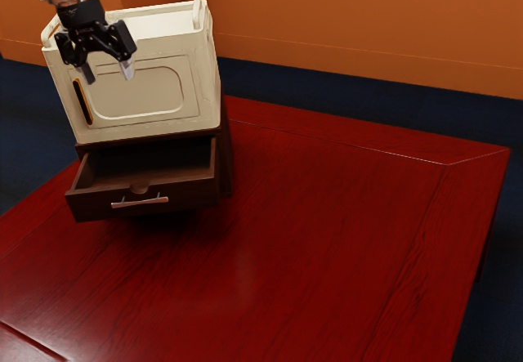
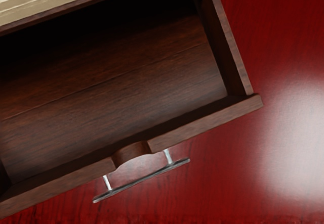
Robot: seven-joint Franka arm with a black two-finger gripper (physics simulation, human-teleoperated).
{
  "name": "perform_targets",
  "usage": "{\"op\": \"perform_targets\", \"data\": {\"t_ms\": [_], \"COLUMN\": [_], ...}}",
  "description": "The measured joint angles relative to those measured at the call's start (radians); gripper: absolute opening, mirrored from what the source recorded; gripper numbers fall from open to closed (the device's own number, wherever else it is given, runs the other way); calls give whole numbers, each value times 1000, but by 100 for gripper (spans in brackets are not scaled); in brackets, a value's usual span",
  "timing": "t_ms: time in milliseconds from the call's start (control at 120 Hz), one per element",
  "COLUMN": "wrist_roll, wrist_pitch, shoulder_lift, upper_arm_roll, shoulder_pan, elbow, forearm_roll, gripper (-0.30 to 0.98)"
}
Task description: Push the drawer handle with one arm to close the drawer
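- The gripper (image 1: pixel 108 73) has its fingers spread with nothing between them; it hangs high above the drawer (image 1: pixel 189 200), toward the exterior view's left.
- The drawer stands well out of its brown cabinet (image 1: pixel 226 154). The handle (image 1: pixel 140 203) is at the middle of the drawer's near face: a thin metal bar on two posts, well apart from the gripper.
- The step in hand, I judge, is getting in front of the handle. Move the hand to the near side first, then lower it — straight down could land it inside the drawer or on the notch (image 2: pixel 132 154) in the rim.
- Bring the fingers together before contact; a narrow, firm tip should push better than two spread ones.
- Meet the bar midway between its posts and press level toward the far side, slowly. Off-centre pressure might twist the drawer on its runners.
- Stay low while following through — the cream box (image 1: pixel 147 92) above the drawer could catch the hand.
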Motion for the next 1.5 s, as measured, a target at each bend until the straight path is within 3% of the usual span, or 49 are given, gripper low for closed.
{"op": "perform_targets", "data": {"t_ms": [117, 233, 342, 433, 575, 850, 1092, 1500], "wrist_roll": [-7, -9, -13, -24, -72, -201, -301, -411], "wrist_pitch": [-1, 101, 185, 256, 400, 584, 684, 789], "shoulder_lift": [-23, -261, -265, -208, -315, -236, -164, -145], "upper_arm_roll": [-2, -29, -42, -44, -100, -141, -156, -116], "shoulder_pan": [-4, -2, -3, -4, -2, 1, -4, -23], "elbow": [-68, -471, -589, -612, -826, -858, -868, -860], "forearm_roll": [6, 52, 84, 110, 174, 196, 170, 172], "gripper": [69, 68, 67, 58, 38, 10, 4, -7]}}
